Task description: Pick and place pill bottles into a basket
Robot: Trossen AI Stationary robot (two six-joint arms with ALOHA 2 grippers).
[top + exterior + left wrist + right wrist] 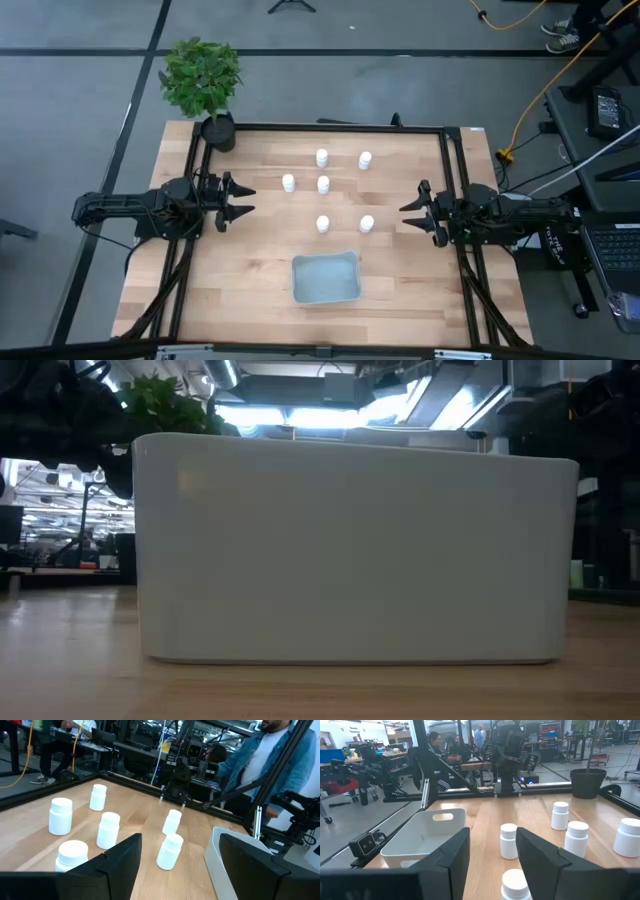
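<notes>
Six white pill bottles stand upright on their bases in the middle of the wooden table, from the farthest pair to the nearest pair. The pale grey-blue basket sits on the table near the front edge and fills the low view. My left gripper is open and empty at the table's left side, pointing toward the bottles. My right gripper is open and empty at the right side, facing the bottles.
A black plant pot with a green plant stands at the table's far left corner. A black frame runs along the table's edges. People show in the room beyond the table in the left wrist view.
</notes>
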